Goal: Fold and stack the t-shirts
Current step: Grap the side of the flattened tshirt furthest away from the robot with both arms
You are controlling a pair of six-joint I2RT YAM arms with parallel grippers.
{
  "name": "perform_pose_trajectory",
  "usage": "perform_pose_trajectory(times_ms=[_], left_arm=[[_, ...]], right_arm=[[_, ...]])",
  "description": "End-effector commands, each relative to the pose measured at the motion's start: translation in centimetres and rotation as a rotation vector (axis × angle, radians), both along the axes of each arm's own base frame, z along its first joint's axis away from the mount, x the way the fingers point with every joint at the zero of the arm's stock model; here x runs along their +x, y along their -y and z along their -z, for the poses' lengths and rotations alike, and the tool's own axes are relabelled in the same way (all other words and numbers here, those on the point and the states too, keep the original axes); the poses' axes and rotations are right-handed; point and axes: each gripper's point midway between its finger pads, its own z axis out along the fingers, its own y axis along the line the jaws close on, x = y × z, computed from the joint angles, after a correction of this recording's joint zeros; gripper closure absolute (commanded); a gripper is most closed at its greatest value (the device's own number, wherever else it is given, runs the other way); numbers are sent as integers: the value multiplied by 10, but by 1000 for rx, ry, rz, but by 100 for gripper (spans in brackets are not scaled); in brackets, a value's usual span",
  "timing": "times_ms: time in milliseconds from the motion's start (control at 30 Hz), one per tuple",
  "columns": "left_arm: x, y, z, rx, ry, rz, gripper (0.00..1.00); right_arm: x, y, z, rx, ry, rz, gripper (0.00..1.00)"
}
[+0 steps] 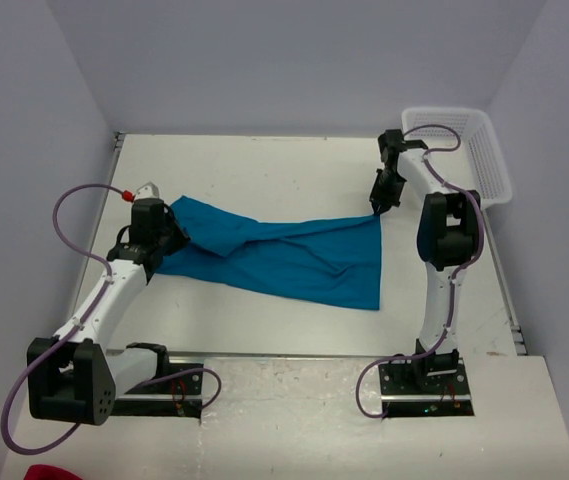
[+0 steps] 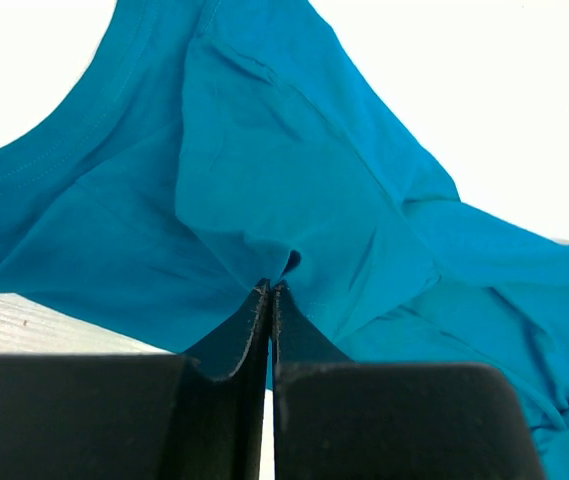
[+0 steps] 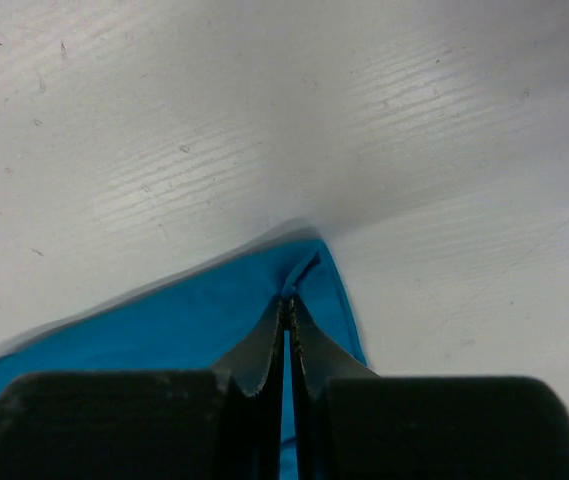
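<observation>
T-shirt (image 1: 284, 255) is strung out across the middle of the table (image 1: 264, 165), well to the left of the basket (image 1: 484, 150), with one hem corner reaching toward it. And both ends are caught! The left pincer (image 2: 271, 288) has its jaws pressed together on a bunched fold at the end farthest from the basket, up by the collar and sleeve. The right pincer (image 3: 287, 300) is clamped tight on the very tip of the hem corner nearest the basket.

Progress, by my reckoning: early days. The cloth is twisted and creased along its length, no neat fold shows anywhere, and no stack is in sight. Only this one shirt is in view. Flattening, folding and stacking all look to be ahead.

Room to work: bare tabletop runs leftward from the basket along the back, and a strip lies open on the near side of the shirt. Tight spots are the basket itself, just beside the right arm, the table's edge under it, and the walls (image 1: 34, 150) closing in on three sides.
</observation>
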Motion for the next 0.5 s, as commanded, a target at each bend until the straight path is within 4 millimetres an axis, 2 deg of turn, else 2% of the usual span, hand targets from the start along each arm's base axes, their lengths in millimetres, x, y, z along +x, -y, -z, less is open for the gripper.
perform_pose_trajectory(times_ms=[0, 100, 200, 367, 400, 433, 467], left_arm=[[9, -4, -6, -6, 41, -26, 100], [17, -1, -6, -7, 37, -8, 100], [34, 5, -21, -13, 63, 27, 100], [72, 12, -39, 5, 93, 73, 100], [78, 16, -32, 3, 69, 103, 100], [89, 18, -43, 5, 93, 114, 100], [95, 20, -45, 5, 97, 129, 100]], right_arm=[[14, 0, -14, 1, 52, -4, 100], [20, 1, -21, -4, 101, -6, 100], [26, 0, -39, 10, 158, -11, 100], [29, -5, -69, 34, 221, -35, 100], [27, -4, -72, 32, 223, -41, 100], [27, -3, -74, 26, 228, -42, 100], [28, -2, -80, 24, 242, -43, 100]])
